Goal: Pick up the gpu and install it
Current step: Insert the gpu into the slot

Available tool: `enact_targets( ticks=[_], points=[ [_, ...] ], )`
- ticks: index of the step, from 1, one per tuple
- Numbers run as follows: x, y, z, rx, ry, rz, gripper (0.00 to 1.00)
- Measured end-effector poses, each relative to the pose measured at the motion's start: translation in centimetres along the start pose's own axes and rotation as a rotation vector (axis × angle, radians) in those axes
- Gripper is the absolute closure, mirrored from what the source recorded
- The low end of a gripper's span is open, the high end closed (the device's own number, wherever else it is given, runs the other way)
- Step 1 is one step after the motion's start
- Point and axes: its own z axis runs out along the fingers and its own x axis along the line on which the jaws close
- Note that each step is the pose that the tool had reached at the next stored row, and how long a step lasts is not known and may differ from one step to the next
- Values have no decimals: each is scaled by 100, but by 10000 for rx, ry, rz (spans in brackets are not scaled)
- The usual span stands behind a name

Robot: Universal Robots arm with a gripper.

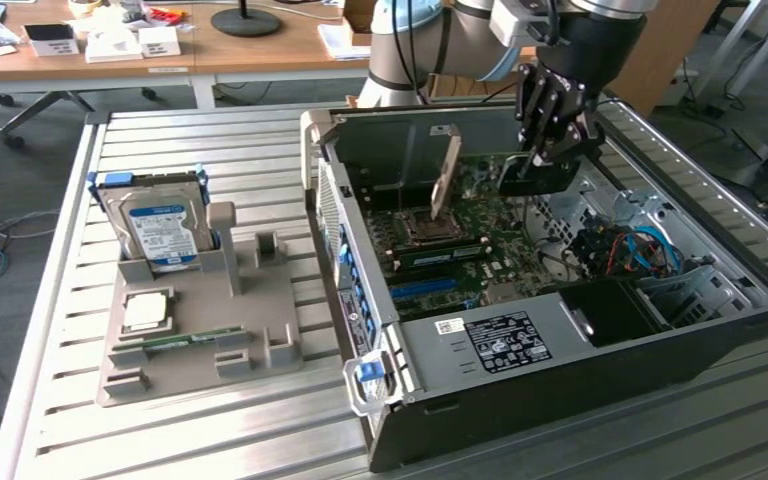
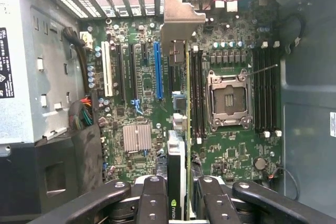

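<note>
Slatted table [image 1: 224, 430] bears a computer case [image 1: 558, 400] and grey tray [image 1: 195, 362]

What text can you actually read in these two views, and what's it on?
"NVIDI": looks like this, beside a green logo on the graphics card; the rest is cut off by the picture's edge.
Hard drive label, blue and white: print too small to read.
Power supply sticker: lines of print and symbols, too small to read.
White sticker on the grey inner wall: cut off, unreadable.

a wooden desk [image 1: 277, 52] stands behind the slatted metal table [image 1: 157, 430] on a grey floor [image 1: 24, 170].
</note>
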Motion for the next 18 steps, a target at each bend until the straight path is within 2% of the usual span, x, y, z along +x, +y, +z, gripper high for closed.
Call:
enact_targets(
  ticks=[6,9,18],
  points=[
    [42,-3,89,-57,7,4,73],
    [42,-3,103,-81,12,4,73],
    [43,5,109,-81,7,4,73]
  ],
)
